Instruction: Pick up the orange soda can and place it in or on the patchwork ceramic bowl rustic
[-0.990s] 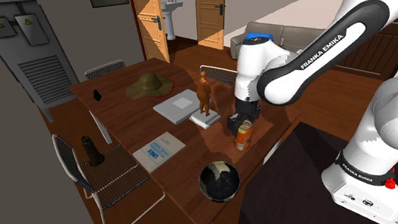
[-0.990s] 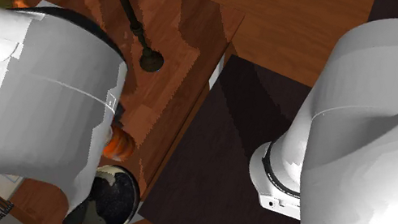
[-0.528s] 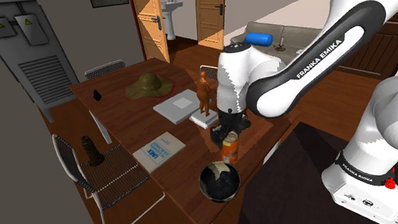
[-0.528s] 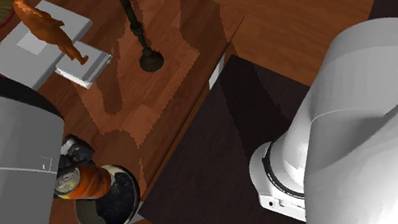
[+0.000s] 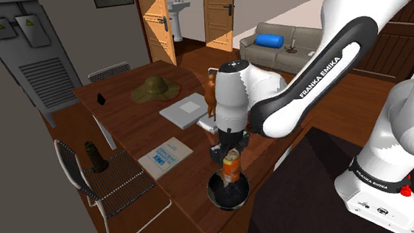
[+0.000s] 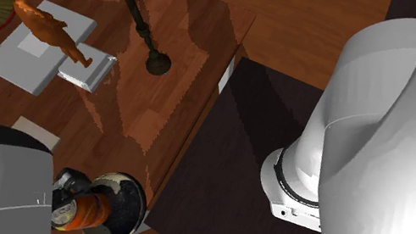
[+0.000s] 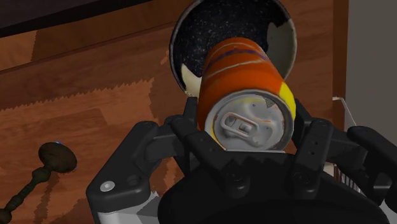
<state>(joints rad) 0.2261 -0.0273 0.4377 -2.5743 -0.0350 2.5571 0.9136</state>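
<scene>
The orange soda can [image 5: 232, 165] hangs upright over the dark speckled bowl [image 5: 217, 196], which stands near the table's front corner. My gripper [image 5: 231, 153] is shut on the can from above. In the wrist view, the can [image 7: 245, 76] shows its silver lid between the two black fingers [image 7: 185, 130], with the bowl's [image 7: 222, 25] dark inside right behind it. From the second exterior view, the can [image 6: 86, 211] overlaps the bowl's rim [image 6: 124, 178], and the gripper [image 6: 66, 193] holds its top. Whether the can touches the bowl, I cannot tell.
A brown figurine [image 5: 212, 95] stands on a book beside a flat grey box [image 5: 185, 110]. A hat [image 5: 153, 88], a blue-and-white booklet [image 5: 165, 157] and a dark candlestick [image 6: 146, 37] also lie on the table. A wire chair [image 5: 102, 177] stands by the table's side.
The arm carried the can from beside the figurine's book toward the shoulder view's lower left, to over the bowl. The bowl stayed put.
</scene>
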